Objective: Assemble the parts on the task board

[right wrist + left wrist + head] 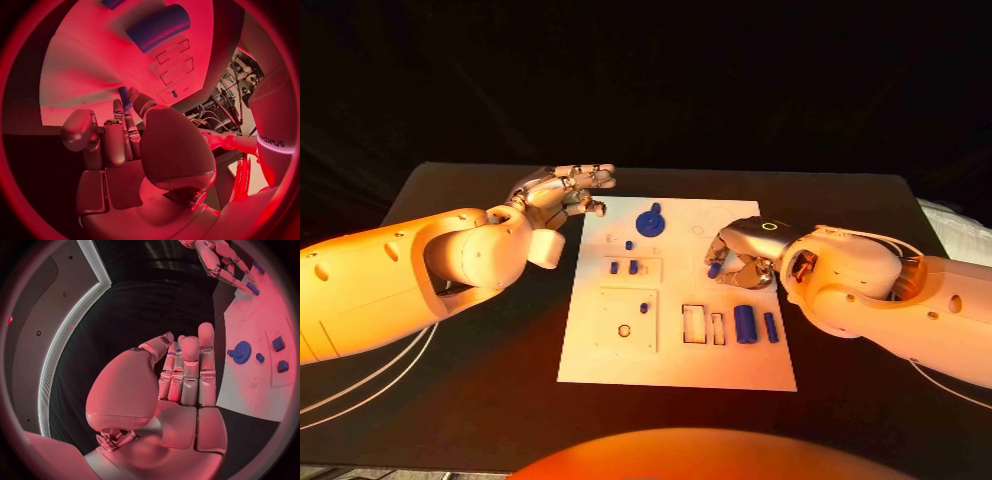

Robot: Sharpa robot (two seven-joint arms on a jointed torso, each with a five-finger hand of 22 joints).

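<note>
Fingers (126, 111) of the right hand (744, 262) pinch a small blue peg (714, 270) over the right middle of the task board (678, 372). Beside the board's far left corner, the left hand (564, 197) holds nothing, fingers straight and close together; a blue gear (651, 222) lies near the board's far edge.

One readable word

On the white band (273, 145) at the robot's arm, right wrist view, stands the brand "sharpa", turned upside down.

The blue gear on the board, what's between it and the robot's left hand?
In the head view, only bare white task board and a strip of black table lie between the blue gear and the left hand.
</note>
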